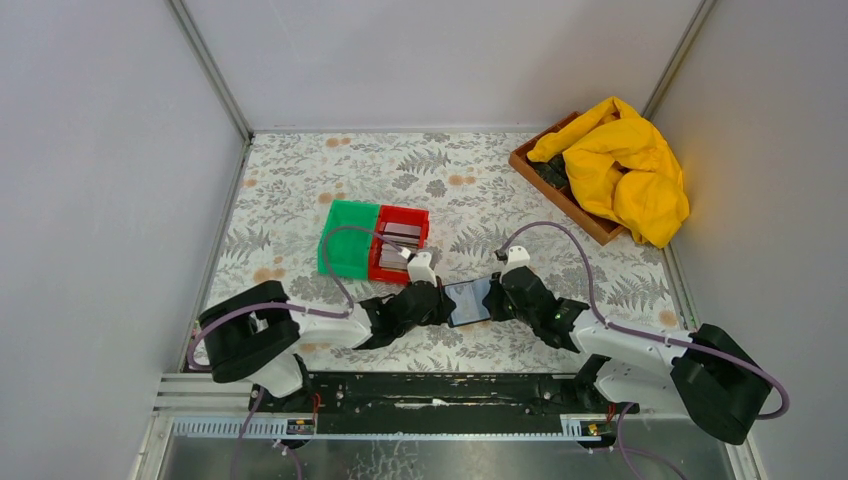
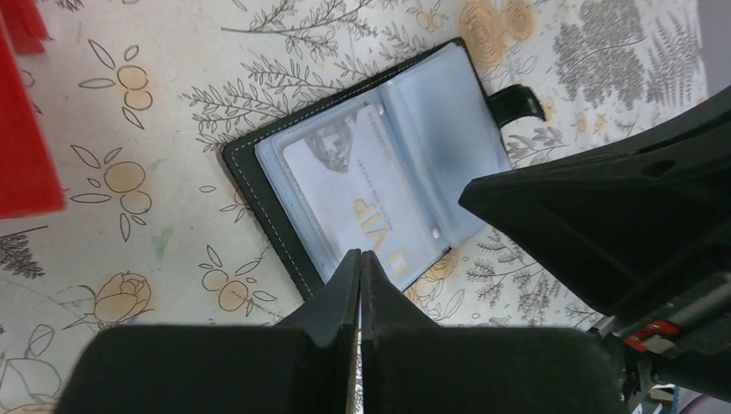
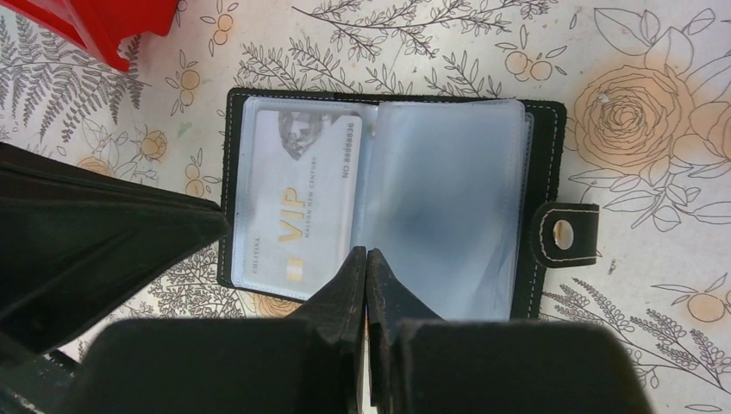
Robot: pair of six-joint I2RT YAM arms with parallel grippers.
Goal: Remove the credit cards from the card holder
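There's the card holder (image 3: pixel 392 203), open flat; left gripper (image 2: pixel 360 259) and right gripper (image 3: pixel 366 257), both pinched closed, sit at its edge, perhaps pinning it so the card (image 3: pixel 297 207) can slide out.

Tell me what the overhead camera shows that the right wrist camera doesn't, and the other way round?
Only the overhead view shows the green bin, the yellow cloth heaped on a wooden tray at the far right, and the whole left arm and right arm. Only the right wrist view shows fine detail: a pale card lettered VIP in a left sleeve, and a snap tab at the right edge. Both show the open card holder lying on the floral table, and the red bin.
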